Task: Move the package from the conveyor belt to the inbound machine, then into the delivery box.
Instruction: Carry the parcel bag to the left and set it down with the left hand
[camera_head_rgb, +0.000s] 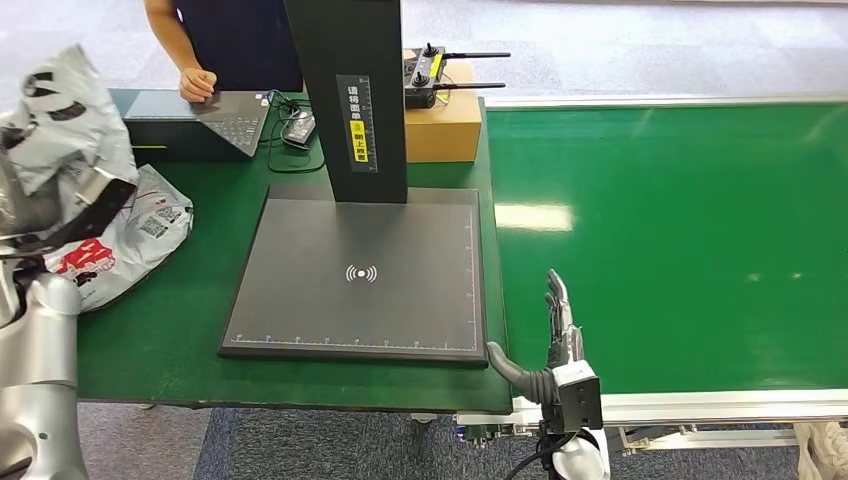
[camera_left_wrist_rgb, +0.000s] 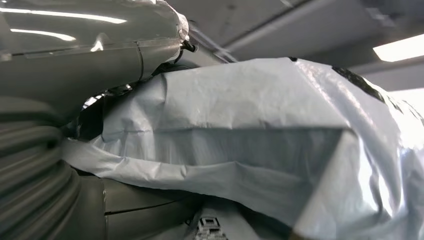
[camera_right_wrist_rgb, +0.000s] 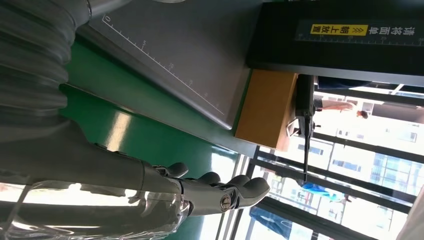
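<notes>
My left hand (camera_head_rgb: 95, 205) is raised at the far left and grips a crumpled grey-white plastic package (camera_head_rgb: 60, 115). In the left wrist view the package (camera_left_wrist_rgb: 250, 130) drapes over my hand (camera_left_wrist_rgb: 35, 165) and hides the fingers. The inbound machine is a black scan plate (camera_head_rgb: 360, 275) with a black column (camera_head_rgb: 350, 90) behind it, and nothing lies on the plate. The green conveyor belt (camera_head_rgb: 680, 240) runs on the right. My right hand (camera_head_rgb: 555, 345) hovers over the belt's near edge with straight, spread fingers (camera_right_wrist_rgb: 220, 192) that hold nothing.
A second white package with red print (camera_head_rgb: 130, 240) lies on the green table (camera_head_rgb: 170, 330) under my left hand. A person rests a hand (camera_head_rgb: 197, 85) beside a laptop (camera_head_rgb: 235, 120) at the back. A cardboard box (camera_head_rgb: 440, 125) carrying a remote controller (camera_head_rgb: 425, 75) stands behind the column.
</notes>
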